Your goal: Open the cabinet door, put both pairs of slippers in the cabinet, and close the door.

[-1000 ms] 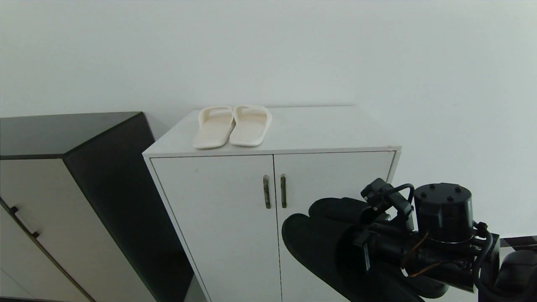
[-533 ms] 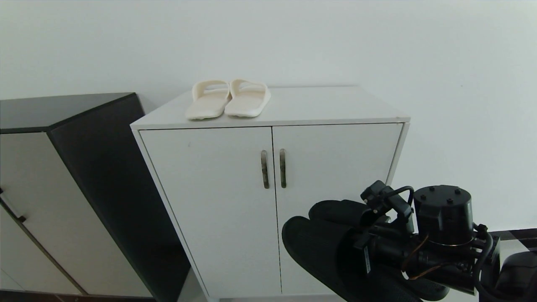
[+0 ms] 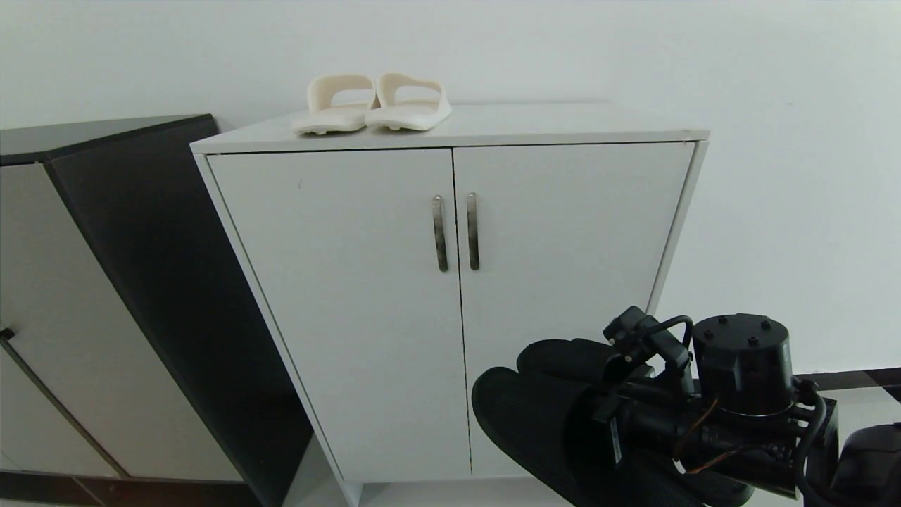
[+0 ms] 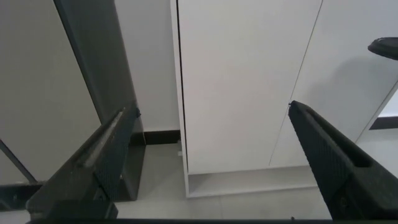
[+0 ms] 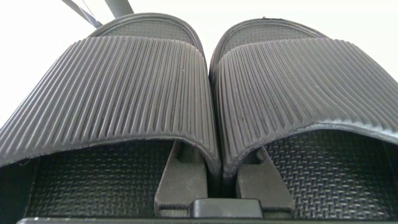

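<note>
The white cabinet point(image 3: 352, 282) stands against the wall with both doors closed, its two metal handles point(image 3: 455, 232) side by side at the centre. A pair of cream slippers point(image 3: 373, 104) lies on its top at the left. My right gripper point(image 5: 221, 177) is shut on the pair of black slippers point(image 3: 535, 415), pinching their inner sides together, low and in front of the right door. Both ribbed straps point(image 5: 124, 93) show close up in the right wrist view. My left gripper point(image 4: 212, 109) is open and holds nothing, low before the cabinet's point(image 4: 242, 93) bottom left corner.
A black cabinet point(image 3: 141, 246) with a light front stands close against the white cabinet's left side. A plain white wall point(image 3: 774, 176) runs behind and to the right. Bare floor point(image 4: 249, 202) lies below the cabinet.
The head camera has dropped lower, so the cabinet and cream slippers sit higher in the picture. The right gripper keeps its hold on the black slippers.
</note>
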You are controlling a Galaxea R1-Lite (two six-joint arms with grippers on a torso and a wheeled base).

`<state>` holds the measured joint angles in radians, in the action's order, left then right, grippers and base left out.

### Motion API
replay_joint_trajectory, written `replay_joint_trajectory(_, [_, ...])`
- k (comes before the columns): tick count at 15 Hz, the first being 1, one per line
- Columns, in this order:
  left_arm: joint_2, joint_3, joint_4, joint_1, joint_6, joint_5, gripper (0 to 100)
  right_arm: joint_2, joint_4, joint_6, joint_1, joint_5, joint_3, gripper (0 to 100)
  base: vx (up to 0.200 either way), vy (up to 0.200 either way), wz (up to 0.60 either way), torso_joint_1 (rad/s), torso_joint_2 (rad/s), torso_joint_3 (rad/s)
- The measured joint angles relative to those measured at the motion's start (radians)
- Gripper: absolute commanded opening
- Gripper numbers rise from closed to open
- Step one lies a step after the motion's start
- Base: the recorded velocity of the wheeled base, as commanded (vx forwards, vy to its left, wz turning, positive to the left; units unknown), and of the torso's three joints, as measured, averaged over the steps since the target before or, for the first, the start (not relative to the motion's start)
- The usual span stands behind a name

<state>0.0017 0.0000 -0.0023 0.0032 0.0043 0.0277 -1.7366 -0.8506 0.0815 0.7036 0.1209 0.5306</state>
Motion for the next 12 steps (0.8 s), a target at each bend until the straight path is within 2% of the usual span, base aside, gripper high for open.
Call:
replay_joint_trajectory(2, [0.001, 0.000, 0.001, -0.001, 0.012, 0.005, 100, 0.000, 0.000, 0.000, 0.001, 0.000, 0.000, 0, 0.000, 0.000, 0.00, -0.017, 0.16, 0.154])
replay_joint_trajectory(4, [0.037, -0.011, 0.000, -0.001, 0.048, 0.005, 100, -0.001, 0.000, -0.011, 0.005, 0.000, 0.000, 0, 0.000, 0.000, 0.00, -0.001, 0.03, 0.021])
replay_joint_trajectory(5, [0.067, -0.041, -0.002, -0.001, 0.050, 0.009, 100, -0.001, 0.000, -0.012, 0.006, 0.000, 0.000, 0, 0.000, 0.000, 0.00, 0.000, 0.00, 0.000])
replay_joint_trajectory(6, [0.112, -0.105, -0.005, 0.000, 0.038, 0.023, 100, -0.001, 0.000, -0.012, 0.006, 0.000, 0.000, 0, 0.000, 0.000, 0.00, 0.000, 0.00, 0.000])
replay_joint_trajectory(8, [0.225, -0.244, -0.009, -0.003, 0.018, 0.085, 100, -0.002, 0.000, -0.013, 0.006, 0.000, 0.000, 0, 0.000, 0.000, 0.00, 0.000, 0.00, 0.000])
replay_joint_trajectory(10, [0.371, -0.363, -0.022, -0.005, 0.008, 0.198, 100, -0.004, -0.006, -0.016, 0.010, -0.003, 0.001, 0, 0.000, 0.000, 0.00, 0.000, 0.00, 0.000])
replay_joint_trajectory(12, [0.508, -0.425, -0.088, -0.007, 0.012, 0.306, 100, -0.006, -0.013, -0.019, 0.015, -0.006, 0.005, 0, 0.000, 0.000, 0.00, 0.000, 0.00, 0.000])
